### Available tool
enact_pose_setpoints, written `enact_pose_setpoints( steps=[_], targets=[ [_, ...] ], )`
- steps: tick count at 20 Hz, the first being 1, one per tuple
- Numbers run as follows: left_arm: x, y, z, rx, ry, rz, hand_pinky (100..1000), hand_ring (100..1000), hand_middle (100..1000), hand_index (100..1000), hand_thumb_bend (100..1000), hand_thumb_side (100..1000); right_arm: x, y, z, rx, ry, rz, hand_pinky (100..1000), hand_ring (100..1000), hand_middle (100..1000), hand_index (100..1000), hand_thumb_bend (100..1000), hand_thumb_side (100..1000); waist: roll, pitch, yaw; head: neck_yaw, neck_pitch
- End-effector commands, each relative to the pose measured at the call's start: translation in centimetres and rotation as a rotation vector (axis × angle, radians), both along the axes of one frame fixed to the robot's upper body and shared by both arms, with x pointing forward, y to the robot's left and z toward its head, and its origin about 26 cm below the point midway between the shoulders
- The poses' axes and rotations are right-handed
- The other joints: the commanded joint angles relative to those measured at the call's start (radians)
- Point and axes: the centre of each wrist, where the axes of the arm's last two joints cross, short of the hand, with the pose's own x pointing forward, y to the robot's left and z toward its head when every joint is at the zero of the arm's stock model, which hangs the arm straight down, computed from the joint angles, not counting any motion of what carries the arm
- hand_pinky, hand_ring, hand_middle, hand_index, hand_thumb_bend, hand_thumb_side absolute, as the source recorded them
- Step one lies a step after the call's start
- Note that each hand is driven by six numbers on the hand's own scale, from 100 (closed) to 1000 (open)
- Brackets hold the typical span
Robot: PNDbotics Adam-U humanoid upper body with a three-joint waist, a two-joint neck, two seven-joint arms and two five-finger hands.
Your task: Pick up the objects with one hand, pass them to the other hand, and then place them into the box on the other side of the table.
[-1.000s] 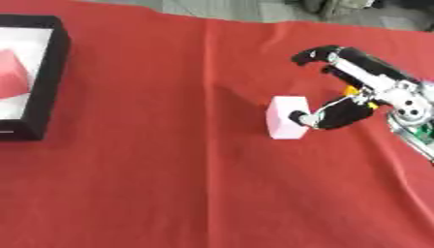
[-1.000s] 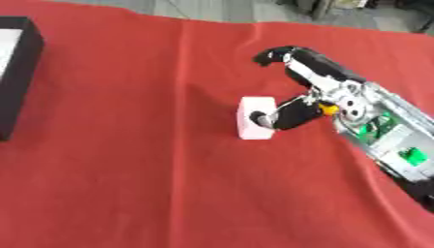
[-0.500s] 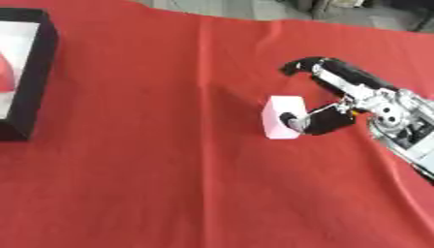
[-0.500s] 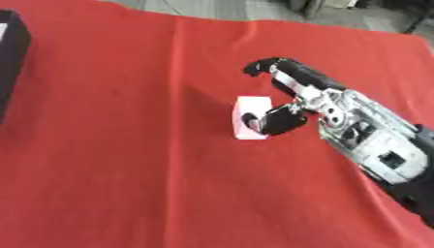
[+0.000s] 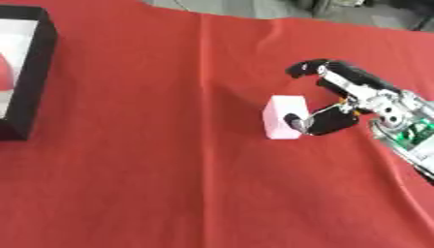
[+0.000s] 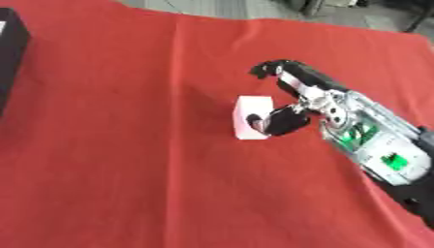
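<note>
The worktop is covered with a red cloth, and the black box waits at its far left edge, well apart from where I work. My right hand is at the pink block, which stands on the cloth right of the middle. My thumb touches the side of the block that faces me, while my other fingers arch above and behind it without touching — so I judge the hand is almost fully open and holds nothing yet. My left hand is not in view.

To do this step well, I should bring the fingers down over the far side of the block, opposite to the thumb, before I lift. If only the thumb presses, the block may slide away over the cloth.

The block itself is small, pale pink, box-shaped with flat faces and clear edges — it looks light and easy to pinch.
</note>
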Motion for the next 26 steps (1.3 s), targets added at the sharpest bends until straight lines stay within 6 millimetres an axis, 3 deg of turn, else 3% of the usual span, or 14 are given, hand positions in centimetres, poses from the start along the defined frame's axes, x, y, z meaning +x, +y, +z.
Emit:
enact_pose_setpoints(
  steps=[1, 9, 26],
  targets=[
    [-0.33, 0.03, 0.72, 0.012, -0.026, 0.005, 720, 769, 782, 782, 100, 651, -0.25, -0.60, 0.74, -0.041, -0.003, 0.010, 912, 968, 843, 908, 414, 100, 0.007, -0.016, 0.001, 0.003, -0.008],
    [-0.31, -0.11, 0.86, 0.010, -0.029, -0.004, 720, 768, 777, 777, 100, 645, -0.34, -1.17, 0.63, -0.101, 0.063, 0.040, 945, 976, 850, 924, 418, 100, 0.006, -0.009, 0.016, -0.002, -0.011],
    [-0.29, -0.24, 0.75, 0.012, -0.027, -0.008, 731, 769, 772, 769, 100, 639, -0.37, -1.30, 0.45, -0.155, 0.023, -0.029, 971, 975, 868, 926, 391, 100, 0.008, 0.009, 0.027, -0.015, -0.028]
  ],
)
